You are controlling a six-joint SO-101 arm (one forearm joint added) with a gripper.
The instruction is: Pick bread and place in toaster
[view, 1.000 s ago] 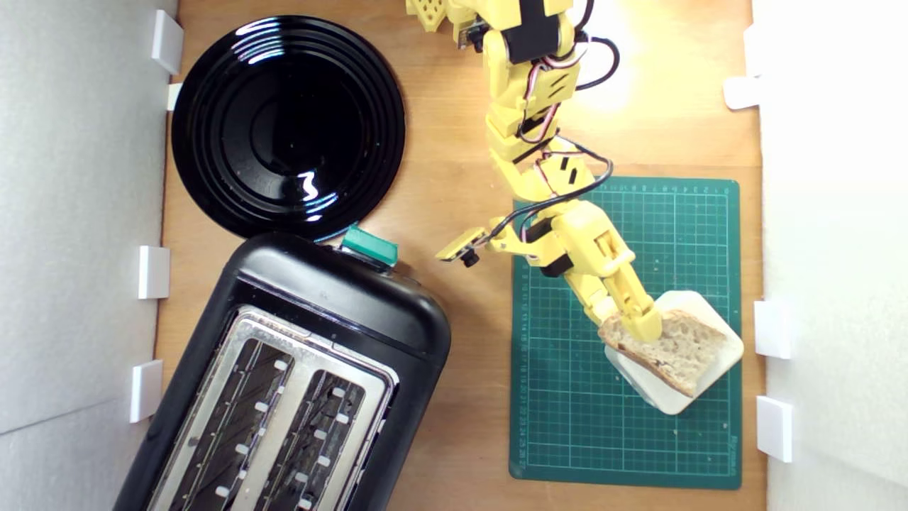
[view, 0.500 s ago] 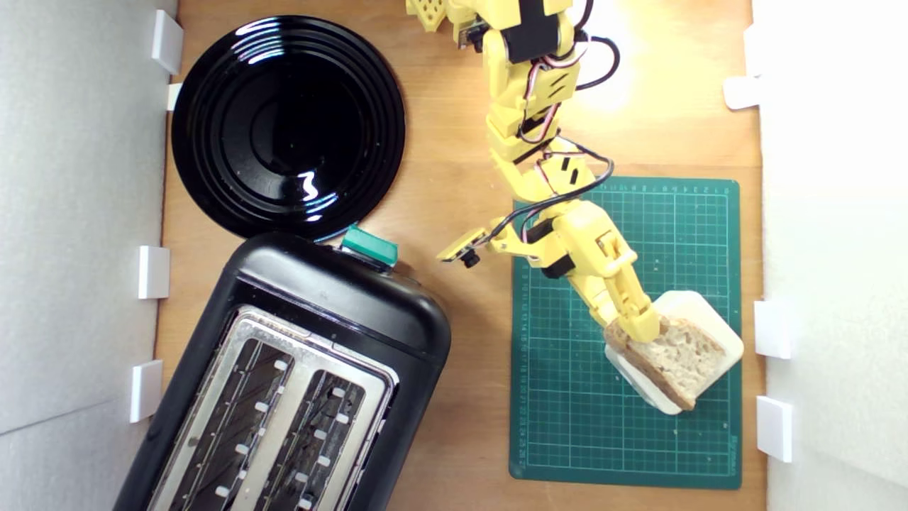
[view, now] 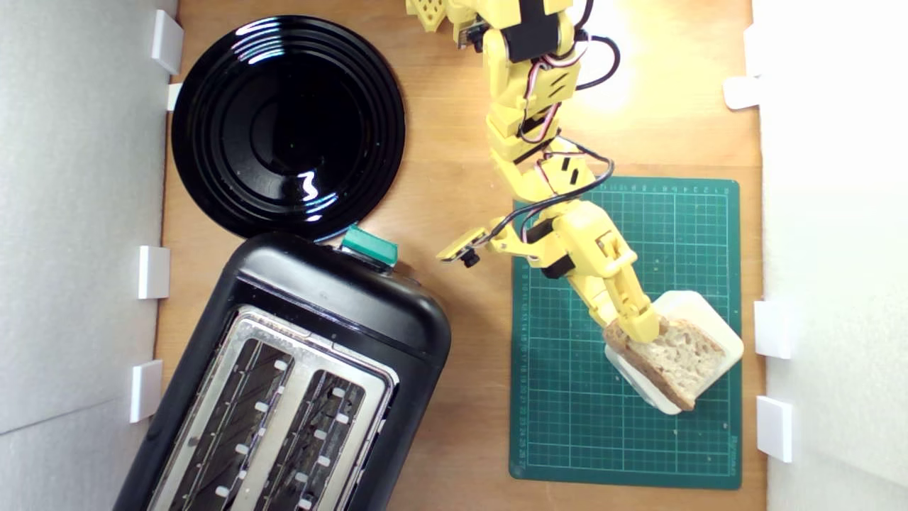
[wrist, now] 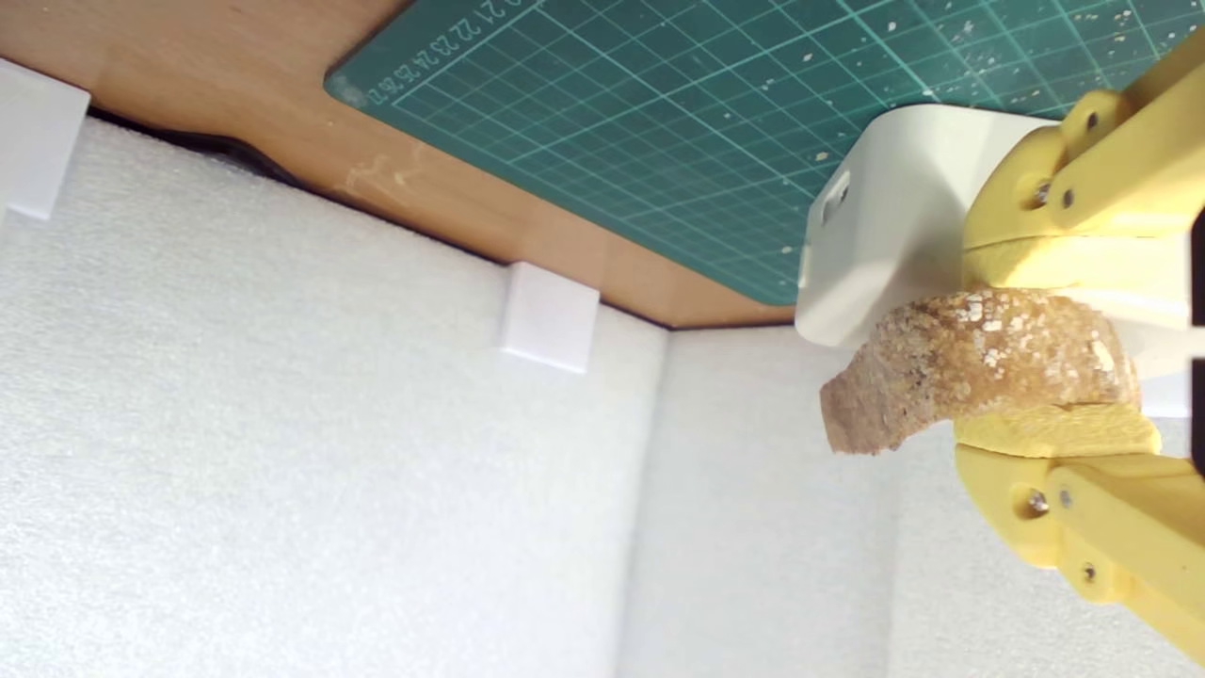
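Exterior view, bread: the half-oval slice of rustic bread (view: 677,358), pale airy crumb with a brown crust, sits tilted over the cream rounded-square block (view: 709,312) at about 4 o'clock in the frame.
Gripper: the yellow plastic gripper (view: 638,328) is closed down to the slice's thickness, pinching its edge nearest the arm.
Wrist view, grip: two yellow fingers (wrist: 1054,428) press on either face of the rough, flour-dusted crust (wrist: 970,363); the block (wrist: 885,235) is close behind it.
Mat: the block stands on a green gridded cutting mat (view: 567,426), speckled with crumbs.
Toaster: the large black plastic toaster (view: 333,298) with silver top plate, two long slots and green lever lies at 7 o'clock, well apart from the slice.
Plate: a glossy round black ridged plate (view: 213,71) at 10 o'clock.
Surface: a wooden table (view: 461,177) edged by white foam walls (view: 71,213).
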